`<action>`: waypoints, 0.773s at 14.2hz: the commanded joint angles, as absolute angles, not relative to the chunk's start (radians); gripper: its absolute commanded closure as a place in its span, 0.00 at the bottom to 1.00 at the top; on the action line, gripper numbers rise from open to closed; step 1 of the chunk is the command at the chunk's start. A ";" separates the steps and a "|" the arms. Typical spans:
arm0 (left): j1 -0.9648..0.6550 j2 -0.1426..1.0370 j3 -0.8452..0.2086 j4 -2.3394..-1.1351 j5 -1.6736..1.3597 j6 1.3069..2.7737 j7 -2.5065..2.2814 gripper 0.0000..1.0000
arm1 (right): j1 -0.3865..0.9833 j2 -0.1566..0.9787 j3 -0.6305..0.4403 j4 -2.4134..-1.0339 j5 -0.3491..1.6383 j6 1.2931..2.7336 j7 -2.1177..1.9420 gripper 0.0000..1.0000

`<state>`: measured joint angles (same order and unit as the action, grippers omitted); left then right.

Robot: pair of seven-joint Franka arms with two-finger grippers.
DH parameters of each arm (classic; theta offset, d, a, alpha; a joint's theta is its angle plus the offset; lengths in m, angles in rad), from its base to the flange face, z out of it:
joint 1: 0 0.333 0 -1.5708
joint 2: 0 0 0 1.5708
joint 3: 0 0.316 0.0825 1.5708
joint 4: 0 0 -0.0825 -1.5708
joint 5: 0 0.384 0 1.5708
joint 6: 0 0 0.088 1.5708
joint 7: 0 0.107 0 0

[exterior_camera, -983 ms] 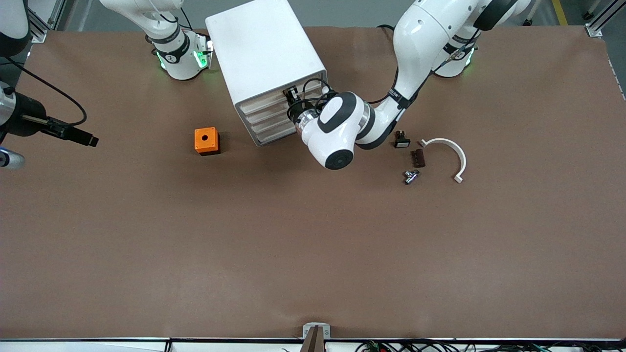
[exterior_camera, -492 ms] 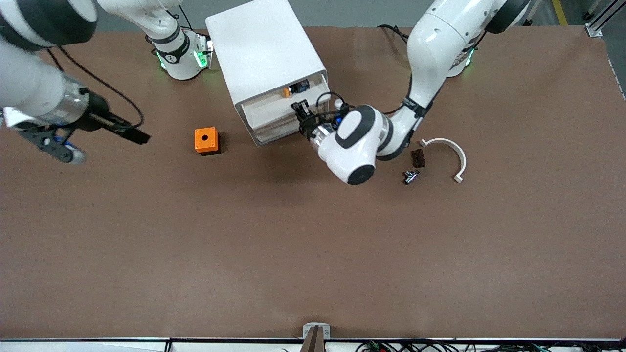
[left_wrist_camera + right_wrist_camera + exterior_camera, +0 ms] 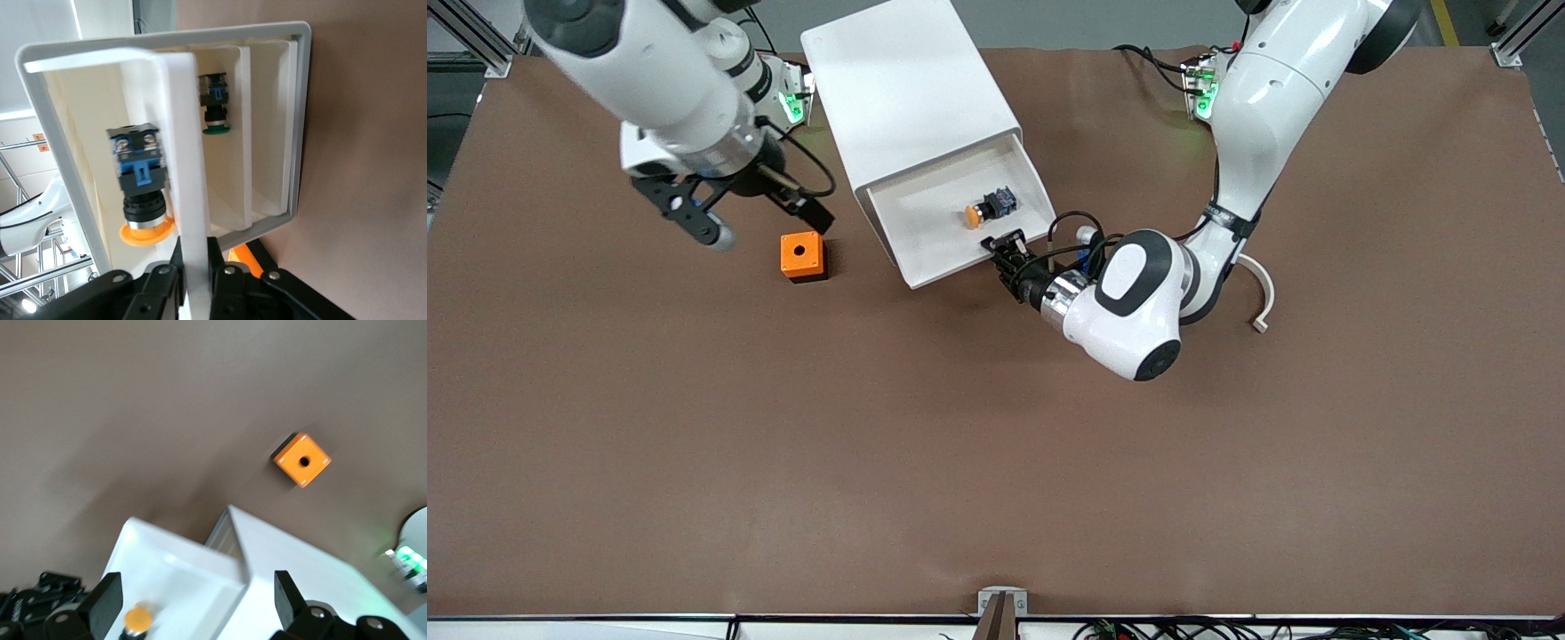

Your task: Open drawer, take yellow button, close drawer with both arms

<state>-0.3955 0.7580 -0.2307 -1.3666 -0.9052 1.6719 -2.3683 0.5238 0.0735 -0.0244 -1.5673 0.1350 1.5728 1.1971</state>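
Front view, orange-capped, black-bodied button [image 3: 984, 208] on its side, drawer [image 3: 925, 244] open

The drawer [image 3: 925, 233] — a shallow white tray, uppermost in the cabinet — stands pulled well out toward the front camera. The button [image 3: 976, 213] lies on its side inside it, orange-yellow cap pointing to about 8 o'clock, black-and-blue body trailing toward 2 o'clock.
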 commanded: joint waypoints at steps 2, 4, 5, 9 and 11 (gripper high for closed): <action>-0.384 0.761 -0.225 -1.344 -0.907 1.721 -2.324 0.11 | 0.641 0.069 -0.038 -1.574 0.144 1.631 1.365 0.00; -0.364 0.758 -0.225 -1.335 -0.902 1.720 -2.316 0.00 | 0.699 0.074 -0.038 -1.574 0.135 1.644 1.413 0.00; -0.354 0.758 -0.224 -1.330 -0.896 1.718 -2.312 0.00 | 0.721 0.083 -0.038 -1.575 0.132 1.666 1.458 0.00; -0.279 0.755 -0.224 -1.287 -0.764 1.718 -2.209 0.00 | 0.828 0.147 -0.038 -1.575 0.092 1.729 1.620 0.00; -0.259 0.755 -0.225 -1.267 -0.677 1.718 -2.142 0.00 | 0.867 0.178 -0.038 -1.574 0.087 1.761 1.684 0.00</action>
<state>-0.2745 0.7579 -0.2197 -1.2937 -0.7452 1.7229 -2.1925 0.8257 0.1504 -0.0249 -1.5817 0.1087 1.7380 1.6192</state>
